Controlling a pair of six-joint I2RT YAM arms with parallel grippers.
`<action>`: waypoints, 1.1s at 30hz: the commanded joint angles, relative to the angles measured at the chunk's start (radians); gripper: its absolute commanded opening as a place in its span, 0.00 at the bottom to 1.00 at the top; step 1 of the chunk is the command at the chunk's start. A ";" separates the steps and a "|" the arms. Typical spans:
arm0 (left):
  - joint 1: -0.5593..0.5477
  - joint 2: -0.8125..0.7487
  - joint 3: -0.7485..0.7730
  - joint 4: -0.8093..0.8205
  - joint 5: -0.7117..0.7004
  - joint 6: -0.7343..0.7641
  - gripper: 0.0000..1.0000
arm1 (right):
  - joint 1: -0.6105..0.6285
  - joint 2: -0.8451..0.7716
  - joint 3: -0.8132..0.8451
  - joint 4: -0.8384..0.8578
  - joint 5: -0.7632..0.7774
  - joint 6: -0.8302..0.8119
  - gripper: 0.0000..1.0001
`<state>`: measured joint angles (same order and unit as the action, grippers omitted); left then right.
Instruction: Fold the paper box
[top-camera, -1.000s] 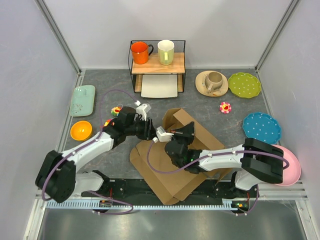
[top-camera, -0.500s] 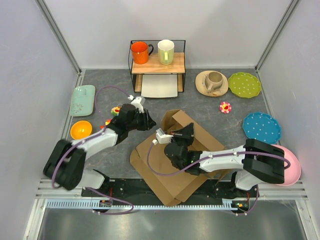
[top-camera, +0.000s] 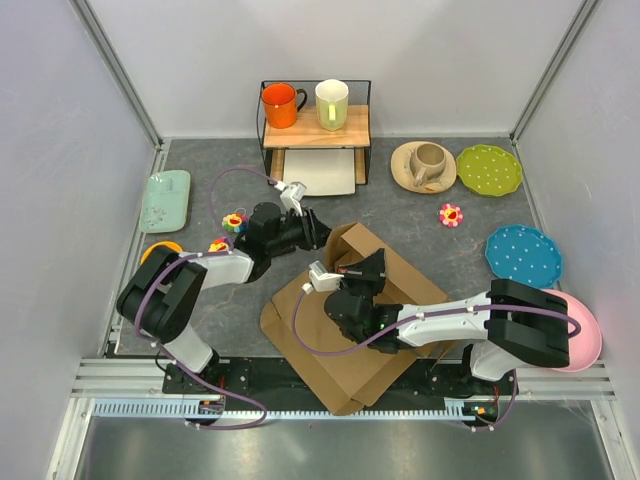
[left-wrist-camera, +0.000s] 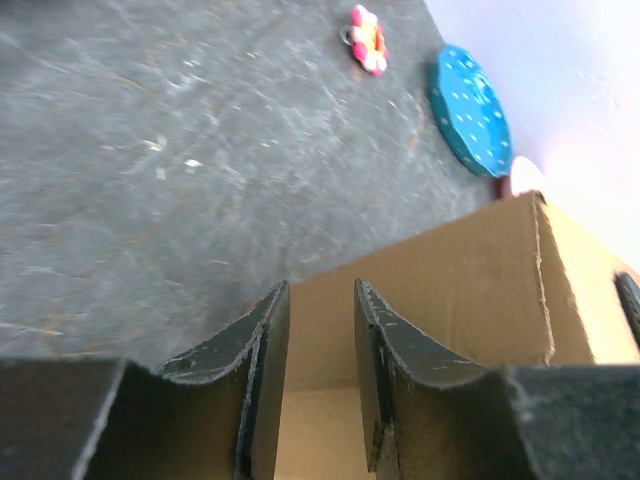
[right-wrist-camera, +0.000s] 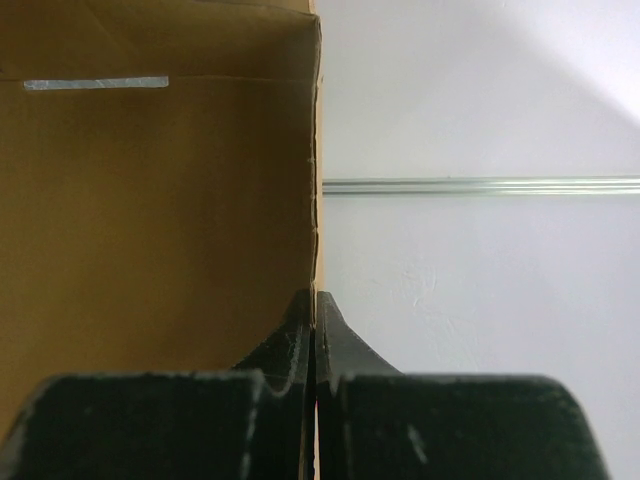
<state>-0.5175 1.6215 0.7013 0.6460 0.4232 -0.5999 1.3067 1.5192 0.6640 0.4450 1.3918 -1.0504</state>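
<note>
The paper box (top-camera: 345, 365) is brown cardboard, lying in the middle of the table with some flaps raised. My right gripper (top-camera: 372, 266) is over the box's middle. In the right wrist view it (right-wrist-camera: 315, 300) is shut on the edge of an upright flap (right-wrist-camera: 150, 200). My left gripper (top-camera: 318, 228) is at the box's far left corner, next to a raised flap (top-camera: 345, 238). In the left wrist view it (left-wrist-camera: 322, 290) is open, and the cardboard wall (left-wrist-camera: 450, 270) shows just beyond its fingertips and between them.
A wire rack (top-camera: 315, 130) at the back holds an orange mug (top-camera: 280, 104) and a cream mug (top-camera: 332, 103), with a white tray (top-camera: 320, 175) under it. A mint tray (top-camera: 165, 200), an orange bowl (top-camera: 152, 252) and flower toys (top-camera: 234, 221) lie left. Plates (top-camera: 523, 254) lie right.
My left gripper has moved away from the box's left side, farther back and then right, to the box's far left corner. The right gripper keeps its hold on the flap.
</note>
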 joint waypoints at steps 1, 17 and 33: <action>-0.044 0.026 -0.031 0.164 0.180 -0.054 0.39 | 0.011 0.007 0.014 -0.026 -0.023 0.046 0.00; -0.053 -0.101 -0.259 0.279 0.126 -0.072 0.47 | 0.016 -0.013 0.037 -0.051 -0.025 0.064 0.00; -0.068 -0.034 -0.258 0.494 -0.041 0.002 0.88 | 0.046 0.015 0.062 -0.068 -0.031 0.095 0.00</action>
<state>-0.5743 1.5642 0.3981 1.0298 0.4458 -0.6533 1.3354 1.5196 0.6922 0.3874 1.3998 -1.0016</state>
